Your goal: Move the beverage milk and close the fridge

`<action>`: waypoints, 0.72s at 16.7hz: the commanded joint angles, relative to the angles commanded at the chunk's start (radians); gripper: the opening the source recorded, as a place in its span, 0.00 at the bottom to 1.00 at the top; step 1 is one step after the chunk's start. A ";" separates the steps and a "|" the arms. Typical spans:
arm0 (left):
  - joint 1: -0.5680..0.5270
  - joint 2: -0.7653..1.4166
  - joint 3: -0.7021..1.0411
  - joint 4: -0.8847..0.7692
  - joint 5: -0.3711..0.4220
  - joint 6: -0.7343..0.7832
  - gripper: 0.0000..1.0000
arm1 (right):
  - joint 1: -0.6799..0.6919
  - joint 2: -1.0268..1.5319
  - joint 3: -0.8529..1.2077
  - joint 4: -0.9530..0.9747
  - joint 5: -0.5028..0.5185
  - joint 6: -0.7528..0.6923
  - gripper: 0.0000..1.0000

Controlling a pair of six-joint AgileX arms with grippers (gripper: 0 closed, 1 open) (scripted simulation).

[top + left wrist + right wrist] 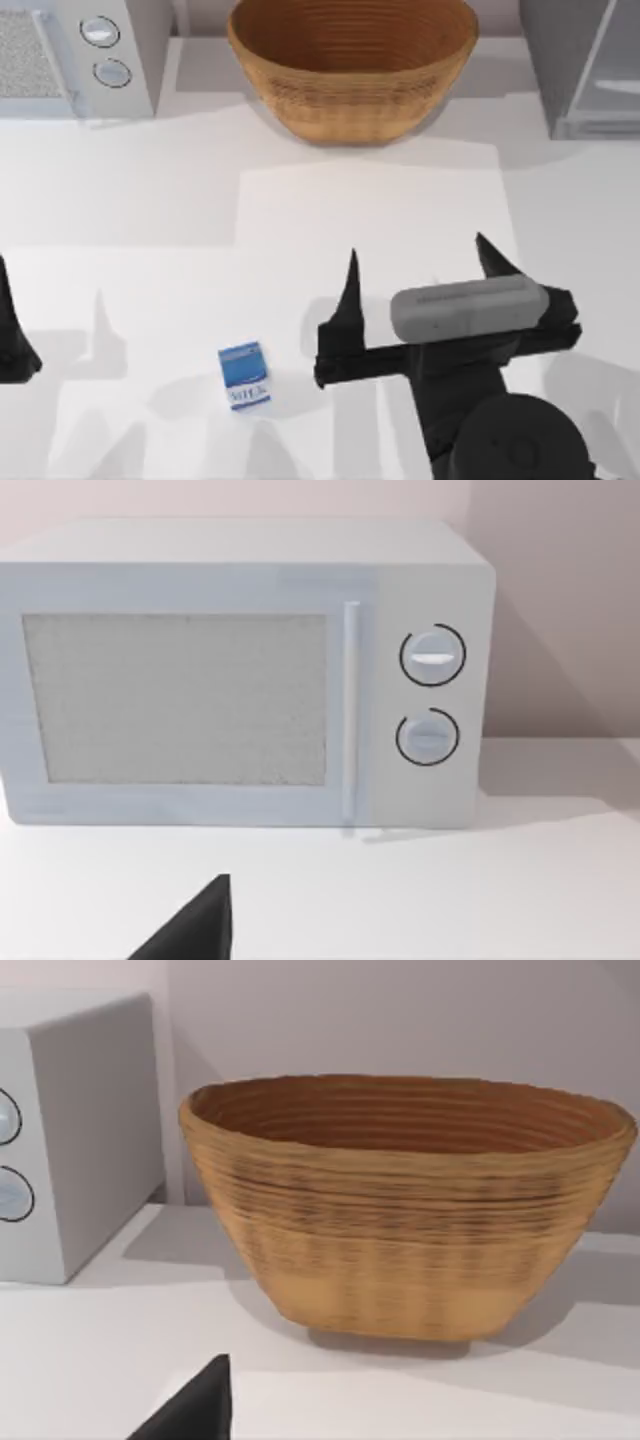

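The beverage milk (245,375) lies flat near the bench's (300,250) front edge, with the right gripper (420,270) just beside it, fingers spread wide and empty. The fridge (590,70) stands in the back right corner, the wicker basket (352,65) at the back edge, its visible inside bare. The left gripper (12,335) sits parked at the left edge, its finger spread not discernible, while its wrist view faces the microwave (240,670).

A wicker basket (405,1205) stands on the white table (90,1350), near a white appliance (75,1135) with round knobs.
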 joint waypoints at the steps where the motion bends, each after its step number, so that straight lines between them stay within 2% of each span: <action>1: 0.000 0.000 0.000 0.000 0.000 0.000 1.00 | 0.027 0.102 0.048 0.048 0.011 0.001 1.00; 7: 0.000 0.000 0.000 0.000 0.000 0.000 1.00 | 0.154 0.606 0.295 0.287 0.059 0.003 1.00; 12: 0.000 0.000 0.000 0.000 0.000 0.000 1.00 | 0.199 0.773 0.391 0.375 0.073 0.003 1.00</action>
